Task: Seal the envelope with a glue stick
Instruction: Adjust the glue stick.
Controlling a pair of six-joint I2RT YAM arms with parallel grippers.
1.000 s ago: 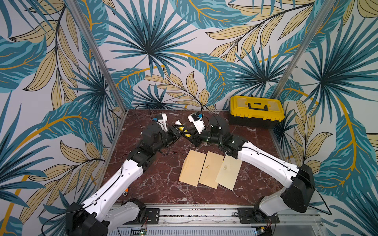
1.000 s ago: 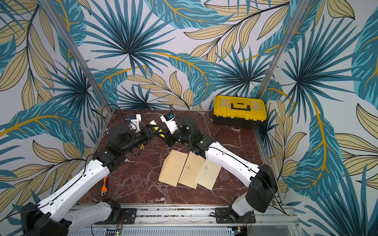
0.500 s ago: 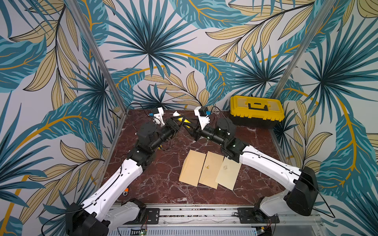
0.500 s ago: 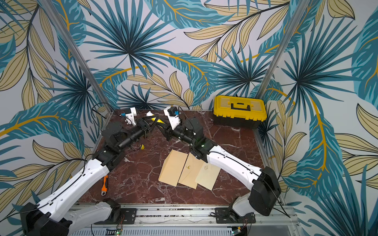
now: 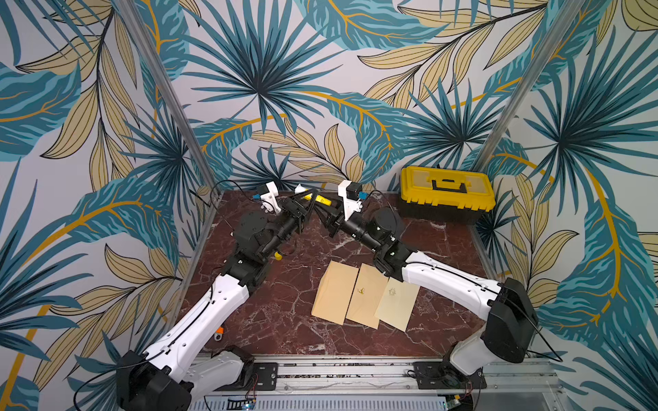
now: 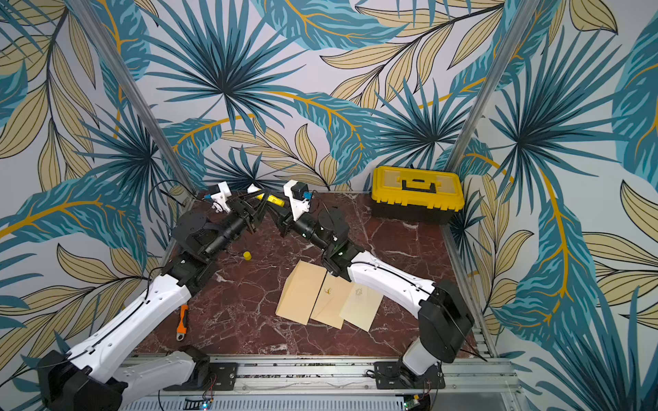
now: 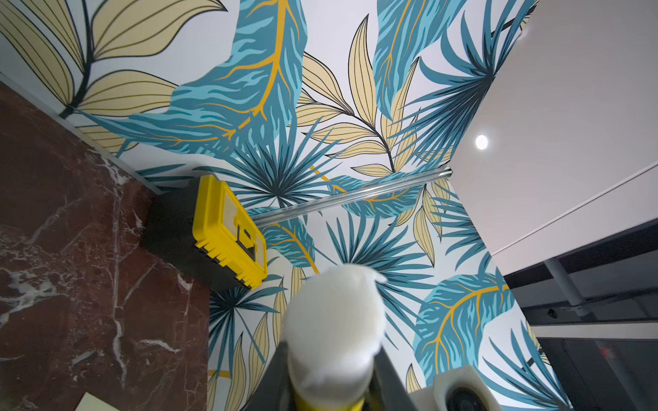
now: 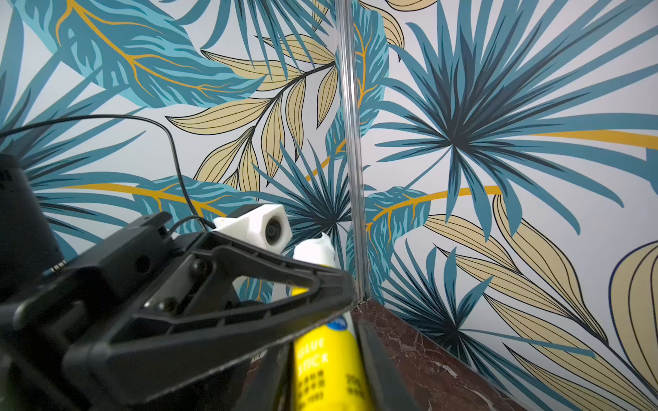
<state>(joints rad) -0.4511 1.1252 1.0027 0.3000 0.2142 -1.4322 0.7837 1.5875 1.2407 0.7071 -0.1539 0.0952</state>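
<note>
Your glue stick [image 5: 322,200] is in the air above the back part of the table [image 5: 285,331], between the two arms, and it touches nothing on the table. It is slanted, with its open end toward the left. The white glue [image 7: 333,316] stands out of the yellow tube, and in the left wrist view you see it very near and blurred.

The left gripper [image 5: 309,198] is closed on the tube near the open end, its jaws only as far apart as the tube is thick. The right gripper [image 5: 329,209] is closed on the other end of the same tube. In the right wrist view the yellow body with the words "GLUE STICK" sits between its two dark fingers [image 8: 381,366], and one finger of the left gripper crosses in front of it. So both your tools have hold of the glue stick and of nothing else.

The yellow cap [image 6: 246,255] is off the tube. It is alone on the table, below the left arm's wrist and well apart from the stick. Three tan envelopes [image 5: 334,291] lie flat nearer to the front, overlapping like a fan, and the right arm passes above their far corner. An orange-handled wrench [image 6: 183,322] lies at the front left, beside the left arm. A yellow and black toolbox [image 5: 447,194] stands closed in the back right corner
</note>
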